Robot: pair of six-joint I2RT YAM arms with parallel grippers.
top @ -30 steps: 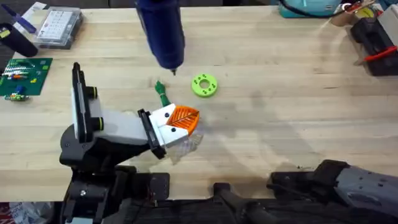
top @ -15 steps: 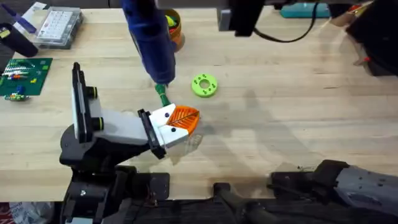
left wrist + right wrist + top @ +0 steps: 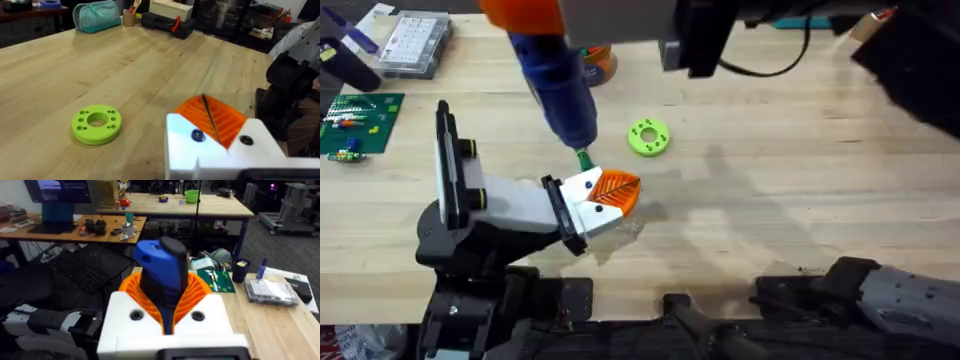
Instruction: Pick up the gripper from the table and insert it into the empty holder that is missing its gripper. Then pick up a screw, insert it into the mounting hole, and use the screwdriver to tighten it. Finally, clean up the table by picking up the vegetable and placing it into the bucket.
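While the right fingers (image 3: 167,305) clamp the screwdriver (image 3: 555,85), its bit meets the holder (image 3: 582,196); the left fingers are shut.

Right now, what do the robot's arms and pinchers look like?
The right gripper has a white blocky body with two dark round holes and orange ribbed pads. The left arm is chunky, white and black.

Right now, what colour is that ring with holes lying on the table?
Lime green. The ring shows best in the left wrist view, lying flat on the wood beside the holder.
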